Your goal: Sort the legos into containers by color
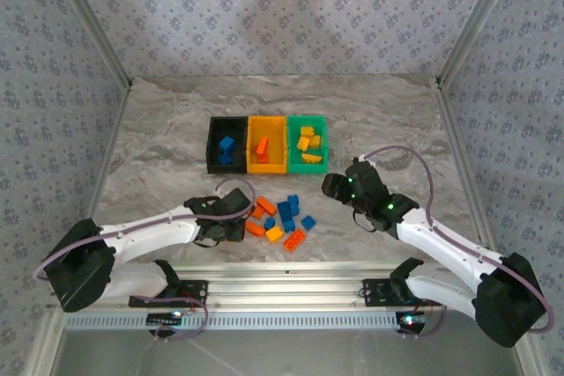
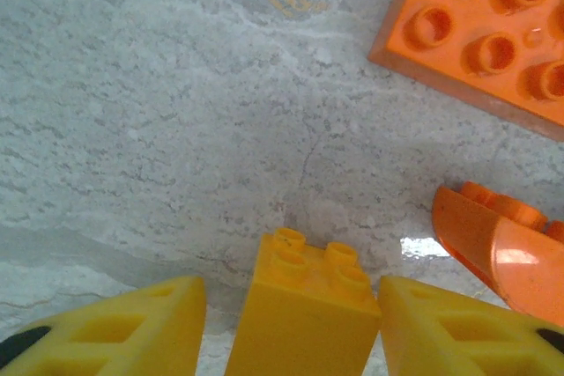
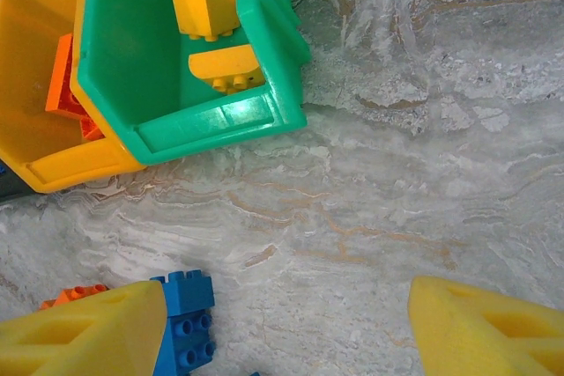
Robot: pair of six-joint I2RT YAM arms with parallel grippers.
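Since the L gripper (image 2: 293, 292) is low over the table (image 1: 150, 129), near the middle of its near edge, its fingers (image 2: 458, 332) flank one yellow-orange brick (image 2: 301, 328). One finger touches the brick's side. By the other a thin strip of table shows, so one cannot tell if the brick is really clamped or only enclosed. The jaws are set narrow prob. because other pieces lie close. An orange-red plate (image 2: 485, 33) and a curved orange-red piece (image 2: 507, 248) are just beside, and a wide opening would push them.

The R gripper (image 3: 289, 301) is released, fingers far apart w/ nothing btw. them. It hovers btw. the loose legos (image 1: 282, 217) and the containers (image 1: 267, 168), w/ a blue brick (image 3: 187, 319) just beside one finger. Prob. it waits there so as not to cross the L arm.

The containers stand in a row approx. at the table's centre, on the far side of the pile. The black bin (image 1: 226, 167) holds blue, the orange-yellow bin (image 3: 53, 160) orange-red, the green bin (image 3: 220, 121) yellow. By this rule the enclosed brick belongs in the green bin, i.e. the one farthest from the L arm. Many loose pieces, esp. blue and orange-red, are not yet sorted.
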